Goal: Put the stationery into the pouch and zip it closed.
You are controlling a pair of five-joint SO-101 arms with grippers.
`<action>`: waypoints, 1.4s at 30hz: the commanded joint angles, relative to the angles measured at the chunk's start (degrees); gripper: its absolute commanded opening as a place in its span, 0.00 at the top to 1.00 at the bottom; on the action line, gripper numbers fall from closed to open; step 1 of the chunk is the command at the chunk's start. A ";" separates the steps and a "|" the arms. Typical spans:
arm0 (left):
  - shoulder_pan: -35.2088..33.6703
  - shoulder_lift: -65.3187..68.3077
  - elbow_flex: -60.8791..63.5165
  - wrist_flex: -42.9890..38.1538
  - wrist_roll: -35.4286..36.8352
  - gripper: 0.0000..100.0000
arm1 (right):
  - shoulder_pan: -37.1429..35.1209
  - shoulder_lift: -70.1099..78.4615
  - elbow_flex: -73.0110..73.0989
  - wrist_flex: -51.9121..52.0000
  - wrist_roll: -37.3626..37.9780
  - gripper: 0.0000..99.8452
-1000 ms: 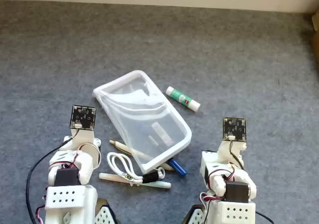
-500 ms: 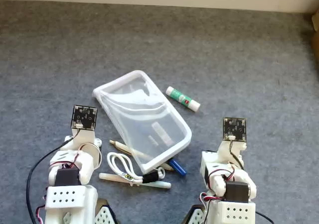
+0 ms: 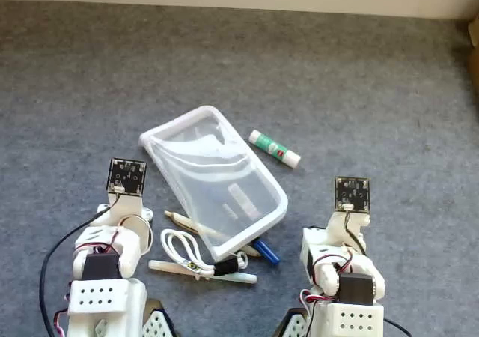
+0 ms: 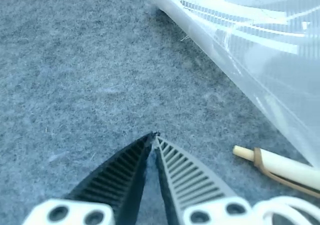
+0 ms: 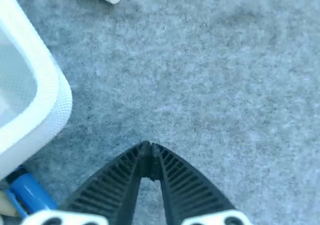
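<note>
The clear, white-edged plastic pouch (image 3: 217, 180) lies centrally. The left gripper (image 4: 154, 136) and right gripper (image 5: 150, 146) flank its near end, both clenched and empty.

The left arm (image 3: 105, 254) and the right arm (image 3: 340, 273) are folded back close to their bases, side by side and well apart. The left gripper (image 4: 154, 135) is pointed forward and down, with its ribbed jaws brought together at the tips. The right gripper (image 5: 150, 146) is held in the same pose, its jaws pressed together with nothing gripped between them.
</note>
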State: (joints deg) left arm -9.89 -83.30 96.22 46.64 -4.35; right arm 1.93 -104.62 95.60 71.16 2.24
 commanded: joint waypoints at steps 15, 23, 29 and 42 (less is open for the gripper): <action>0.75 -0.75 1.45 0.26 0.53 0.99 | 3.21 -0.57 -9.36 -3.56 -0.62 1.00; 0.75 -0.75 1.45 0.26 0.53 0.99 | 2.86 -0.48 -22.29 -1.01 -0.62 1.00; 0.75 -0.75 1.45 0.26 0.44 0.99 | 1.71 1.98 -33.80 5.76 -5.01 1.00; 0.75 -0.75 1.45 0.26 0.44 0.99 | -14.81 30.20 -52.09 17.80 -5.54 1.00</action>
State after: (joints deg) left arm -9.89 -83.30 96.22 46.64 -4.35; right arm -8.09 -78.77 47.34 88.66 -2.51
